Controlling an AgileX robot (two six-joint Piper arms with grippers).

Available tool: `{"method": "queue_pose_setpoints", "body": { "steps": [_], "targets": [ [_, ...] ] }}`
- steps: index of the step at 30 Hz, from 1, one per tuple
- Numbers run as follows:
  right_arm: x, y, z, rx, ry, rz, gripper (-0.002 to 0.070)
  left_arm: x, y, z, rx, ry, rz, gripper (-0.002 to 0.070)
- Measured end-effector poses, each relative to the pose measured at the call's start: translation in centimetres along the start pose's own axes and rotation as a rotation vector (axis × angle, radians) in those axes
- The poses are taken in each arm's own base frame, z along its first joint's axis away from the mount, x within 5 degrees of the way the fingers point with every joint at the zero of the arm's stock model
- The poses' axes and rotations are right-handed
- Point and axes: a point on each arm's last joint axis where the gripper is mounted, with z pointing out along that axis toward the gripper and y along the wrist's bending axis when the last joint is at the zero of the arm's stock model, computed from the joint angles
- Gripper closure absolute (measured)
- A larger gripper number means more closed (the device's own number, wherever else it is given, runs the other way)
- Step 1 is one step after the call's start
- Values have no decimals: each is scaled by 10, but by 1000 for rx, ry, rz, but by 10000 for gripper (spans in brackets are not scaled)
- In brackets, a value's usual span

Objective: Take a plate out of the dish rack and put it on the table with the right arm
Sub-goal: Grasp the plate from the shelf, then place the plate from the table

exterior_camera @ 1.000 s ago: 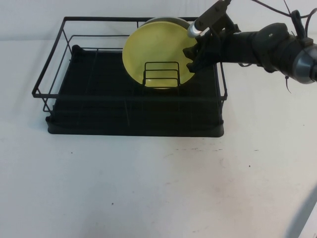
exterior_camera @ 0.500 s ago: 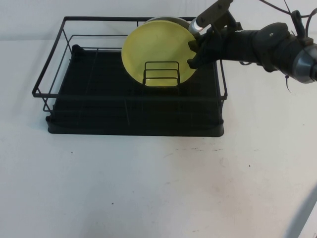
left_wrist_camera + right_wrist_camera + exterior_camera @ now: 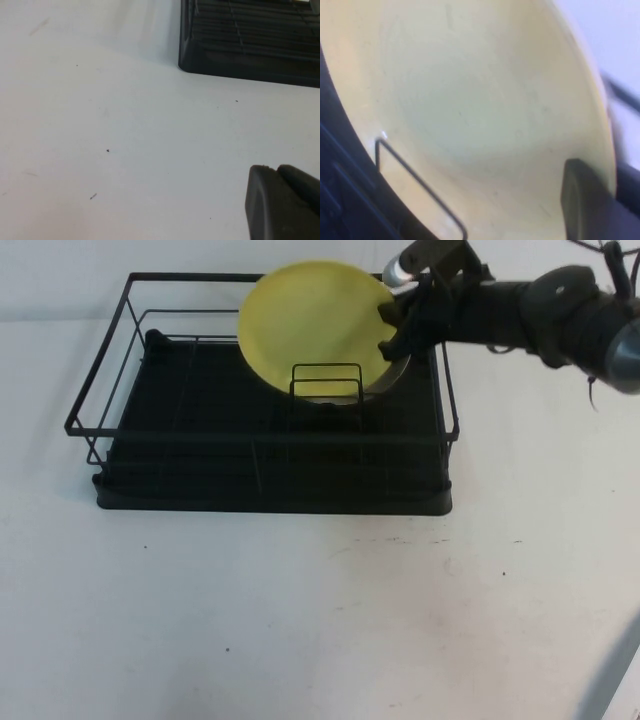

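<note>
The pale-yellow plate [image 3: 310, 325] stands on edge at the back of the black dish rack [image 3: 100, 390], raised so its top reaches above the rack's back rail. My right gripper [image 3: 388, 328] is shut on the plate's right rim. In the right wrist view the plate [image 3: 470, 100] fills the picture, and one dark finger [image 3: 580, 200] presses its face near the rim. Its lower edge sits behind the small wire holder [image 3: 325, 380]. My left gripper [image 3: 280, 172] hovers over the white table [image 3: 125, 125], its fingers together and holding nothing.
A light grey plate [image 3: 398, 378] peeks out behind the yellow one at its lower right. The rack's rails [image 3: 445, 420] enclose the plates. Bare white table [image 3: 300, 620] stretches in front of the rack. A rack corner [image 3: 250, 50] shows in the left wrist view.
My right gripper has shut on the plate's right rim and lifted it up and slightly left. The grey plate behind is now uncovered at the lower right.
</note>
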Motion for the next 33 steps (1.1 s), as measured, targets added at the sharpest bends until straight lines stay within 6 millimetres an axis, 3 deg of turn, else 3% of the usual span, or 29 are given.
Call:
{"method": "queue_pose_setpoints", "body": {
  "steps": [13, 21, 28, 33],
  "targets": [
    [-69, 1, -70, -32, -41, -25, 659, 0, 0, 0, 0, 0, 0, 679],
    [-103, 12, -139, -73, 98, 22, 659, 0, 0, 0, 0, 0, 0, 679],
    [-120, 27, -207, -72, 186, 121, 659, 0, 0, 0, 0, 0, 0, 679],
    [-107, 47, -254, -65, 215, 218, 659, 0, 0, 0, 0, 0, 0, 679]
  ]
}}
